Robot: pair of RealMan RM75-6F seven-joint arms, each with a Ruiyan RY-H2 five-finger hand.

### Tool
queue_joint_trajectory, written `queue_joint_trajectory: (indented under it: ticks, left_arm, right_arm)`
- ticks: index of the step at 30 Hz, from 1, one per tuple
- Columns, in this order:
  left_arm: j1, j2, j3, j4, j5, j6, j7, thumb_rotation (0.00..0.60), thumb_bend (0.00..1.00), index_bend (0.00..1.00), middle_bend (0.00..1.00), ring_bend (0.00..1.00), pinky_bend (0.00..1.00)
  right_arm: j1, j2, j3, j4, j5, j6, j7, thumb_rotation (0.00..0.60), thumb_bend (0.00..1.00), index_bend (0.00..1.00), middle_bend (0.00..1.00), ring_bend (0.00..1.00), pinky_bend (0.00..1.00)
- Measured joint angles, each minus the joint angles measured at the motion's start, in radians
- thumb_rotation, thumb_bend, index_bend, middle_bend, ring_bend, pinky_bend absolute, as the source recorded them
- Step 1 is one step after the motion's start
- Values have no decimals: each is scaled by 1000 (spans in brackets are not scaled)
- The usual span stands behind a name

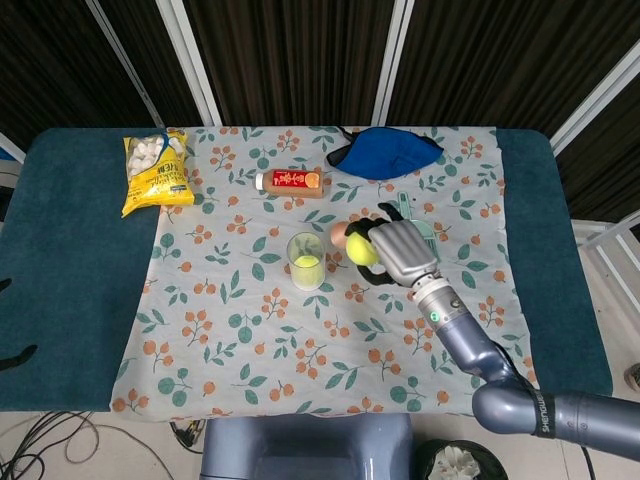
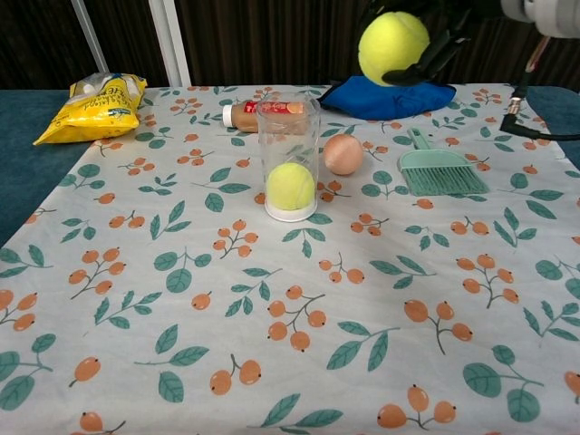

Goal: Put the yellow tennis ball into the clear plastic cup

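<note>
Count on the desk point(image 1: 80, 300): two yellow tennis balls, one clear plastic cup point(image 1: 306, 260), one egg point(image 2: 343, 154), one small green brush point(image 2: 438, 169), one bottle with a red label point(image 1: 290, 182), one blue cloth point(image 1: 385, 152), one yellow snack bag point(image 1: 157, 171). One ball in the cup point(image 2: 290, 186) already rests on the cup's floor. The held tennis ball point(image 2: 393, 46) is wrapped by your right hand point(image 1: 395, 250), dark fingers point(image 2: 426, 63) curled around it, and it is lifted well above the flowered tablecloth point(image 1: 250, 340). From the head view, ball and hand sit just right of the cup, above the egg and brush, not over the cup mouth. The cup stands upright near the cloth's middle. The egg lies just right of the cup, the brush further right, the bottle lying on its side behind the cup, the blue cloth behind and right of it, and the snack bag well off to the cup's far left. Your left hand is at the far left edge of the head view.
</note>
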Motion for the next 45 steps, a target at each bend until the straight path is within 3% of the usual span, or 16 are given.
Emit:
queue_joint_trajectory:
  ticks: [17,22,26,33,39,45]
  left_arm:
    - [-3,4,-2,7,-7,-12,-18,600,0,152,0,7,59]
    - [-5,4,-2,9,-9,-16,-21,600,0,152,0,7,59]
    - [-4,5,-3,9,-9,-14,-22,600,0,152,0,7,59]
    - [-4,5,-3,9,-11,-14,-21,600,0,152,0,7,59]
    - [-3,7,-6,9,-16,-12,-21,600,0,152,0,7,59]
    - [-1,10,-9,8,-22,-8,-24,600,0,152,0,7,59]
  right_arm:
    - [213,-186,-2,133,175,31,-84,600,458,467,443,471,87]
    - [244,-206,-7,146,200,34,-87,600,458,460,387,417,84]
    - [265,-220,-12,157,216,32,-82,600,459,380,310,348,69]
    - [287,-225,-25,164,263,28,-89,600,432,153,141,187,9]
    - [313,-208,-36,151,347,40,-112,600,419,112,102,158,9]
    - [311,-175,-39,116,354,60,-105,600,418,108,101,158,9]
